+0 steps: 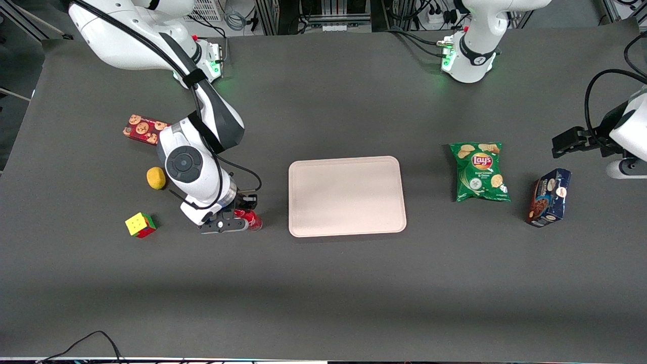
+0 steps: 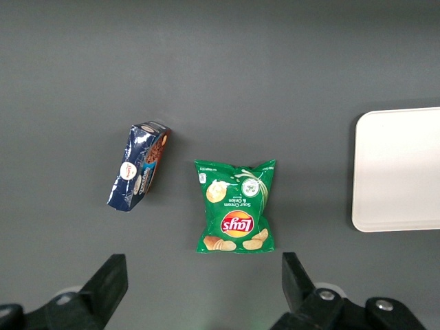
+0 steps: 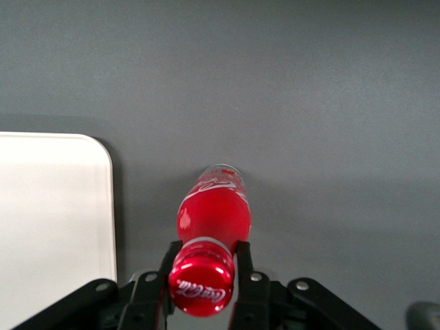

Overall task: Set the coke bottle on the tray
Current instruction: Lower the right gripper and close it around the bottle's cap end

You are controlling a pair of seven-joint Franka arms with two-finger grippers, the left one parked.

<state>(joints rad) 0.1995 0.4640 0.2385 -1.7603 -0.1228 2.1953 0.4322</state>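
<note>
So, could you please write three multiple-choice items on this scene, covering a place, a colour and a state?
1. Where is the coke bottle?
A. On the tray
B. On the table beside the tray
C. On the chip bag

2. What colour is the chip bag?
A. Green
B. Blue
C. Yellow

3. How is the tool placed?
A. Closed on the bottle's neck
B. Open above the tray
C. Holding the cube

Answers:
1 B, it sits on dark table with the tray bare.
2 A, green Lay's packaging.
3 A, fingers press both sides of the neck.
</note>
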